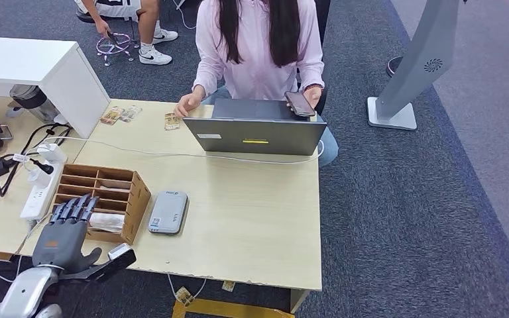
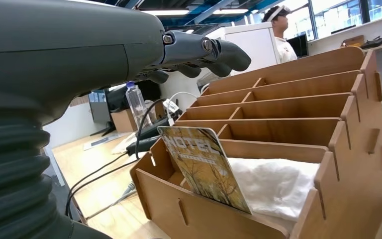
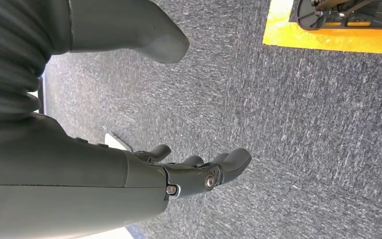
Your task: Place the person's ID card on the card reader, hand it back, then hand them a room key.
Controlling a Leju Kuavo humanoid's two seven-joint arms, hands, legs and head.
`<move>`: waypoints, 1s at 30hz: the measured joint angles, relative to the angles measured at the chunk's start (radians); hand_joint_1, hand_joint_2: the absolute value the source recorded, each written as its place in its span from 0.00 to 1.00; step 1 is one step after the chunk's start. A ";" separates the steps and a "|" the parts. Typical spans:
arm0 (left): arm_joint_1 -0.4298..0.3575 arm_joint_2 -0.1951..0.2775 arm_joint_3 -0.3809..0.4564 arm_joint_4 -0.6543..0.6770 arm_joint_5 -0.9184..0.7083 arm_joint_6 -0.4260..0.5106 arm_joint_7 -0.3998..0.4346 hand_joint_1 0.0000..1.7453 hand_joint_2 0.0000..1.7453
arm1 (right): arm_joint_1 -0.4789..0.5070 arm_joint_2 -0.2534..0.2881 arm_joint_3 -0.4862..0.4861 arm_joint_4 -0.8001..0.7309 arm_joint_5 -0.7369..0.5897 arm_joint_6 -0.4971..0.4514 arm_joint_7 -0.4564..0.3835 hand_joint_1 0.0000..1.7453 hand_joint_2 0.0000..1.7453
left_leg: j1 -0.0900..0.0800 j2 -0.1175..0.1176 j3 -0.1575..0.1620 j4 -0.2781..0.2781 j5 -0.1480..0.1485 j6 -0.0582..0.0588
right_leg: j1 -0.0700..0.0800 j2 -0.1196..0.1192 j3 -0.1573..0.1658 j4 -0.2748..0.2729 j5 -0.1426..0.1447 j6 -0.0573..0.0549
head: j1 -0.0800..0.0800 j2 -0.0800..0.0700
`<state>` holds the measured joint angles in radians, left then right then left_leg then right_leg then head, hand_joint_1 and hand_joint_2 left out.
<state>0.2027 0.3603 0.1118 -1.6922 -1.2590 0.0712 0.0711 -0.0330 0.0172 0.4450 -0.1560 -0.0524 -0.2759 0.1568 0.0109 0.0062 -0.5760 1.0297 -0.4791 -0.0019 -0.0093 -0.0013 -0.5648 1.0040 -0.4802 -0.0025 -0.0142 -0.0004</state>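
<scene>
My left hand (image 1: pixel 66 232) hovers open at the near left corner of the wooden card rack (image 1: pixel 109 192), fingers stretched flat above its front slots and holding nothing. In the left wrist view the fingers (image 2: pixel 204 52) reach over the rack (image 2: pixel 298 109). A hotel key card (image 2: pixel 204 167) stands tilted in the nearest slot beside white paper (image 2: pixel 276 181). The grey card reader (image 1: pixel 168 212) lies just right of the rack. A small card (image 1: pixel 172 120) lies by the person's hand (image 1: pixel 187 104) at the far edge. My right hand (image 3: pixel 199 174) hangs empty over carpet.
A person in pink sits behind an open laptop (image 1: pixel 255 129), holding a phone (image 1: pixel 299 104). Two more small cards (image 1: pixel 120 114) lie at the far left. A power strip (image 1: pixel 38 192), cables and a white cabinet (image 1: pixel 36 69) crowd the left side. Another person sits further back.
</scene>
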 joint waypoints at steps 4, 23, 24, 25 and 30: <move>-0.004 0.000 -0.008 0.006 -0.001 0.000 0.001 0.25 1.00 | 0.000 0.000 0.004 0.000 0.001 -0.002 0.000 0.00 1.00 | 0.000 0.000 0.000 0.000 0.000 0.000 | 0.000 0.000 0.000 0.000 0.000 0.000 | 0.000 0.000; -0.009 -0.002 -0.010 0.010 0.017 0.022 0.002 1.00 1.00 | 0.000 0.000 0.008 0.000 -0.001 0.001 -0.003 0.00 1.00 | 0.000 0.000 0.000 0.000 0.000 0.000 | 0.000 0.000 0.000 0.000 0.000 0.000 | 0.000 0.000; -0.009 -0.002 -0.011 0.010 0.018 0.022 0.002 1.00 1.00 | 0.000 0.000 0.008 0.000 -0.001 0.001 -0.003 0.00 1.00 | 0.000 0.000 0.000 0.000 0.000 0.000 | 0.000 0.000 0.000 0.000 0.000 0.000 | 0.000 0.000; -0.009 -0.002 -0.011 0.010 0.020 0.021 0.002 1.00 1.00 | 0.000 0.000 0.008 0.000 -0.002 0.001 -0.003 0.00 1.00 | 0.000 0.000 0.000 0.000 0.000 0.000 | 0.000 0.000 0.000 0.000 0.000 0.000 | 0.000 0.000; -0.010 -0.003 -0.012 0.010 0.030 0.020 0.003 1.00 1.00 | 0.000 0.000 0.008 0.000 -0.003 0.001 -0.003 0.00 1.00 | 0.000 0.000 0.000 0.000 0.000 0.000 | 0.000 0.000 0.000 0.000 0.000 0.000 | 0.000 0.000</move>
<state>0.1930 0.3571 0.1000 -1.6823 -1.2293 0.0912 0.0744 -0.0332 0.0172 0.4528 -0.1560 -0.0550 -0.2750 0.1537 0.0109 0.0063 -0.5759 1.0298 -0.4791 -0.0019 -0.0093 -0.0012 -0.5649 1.0040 -0.4801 -0.0026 -0.0141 -0.0004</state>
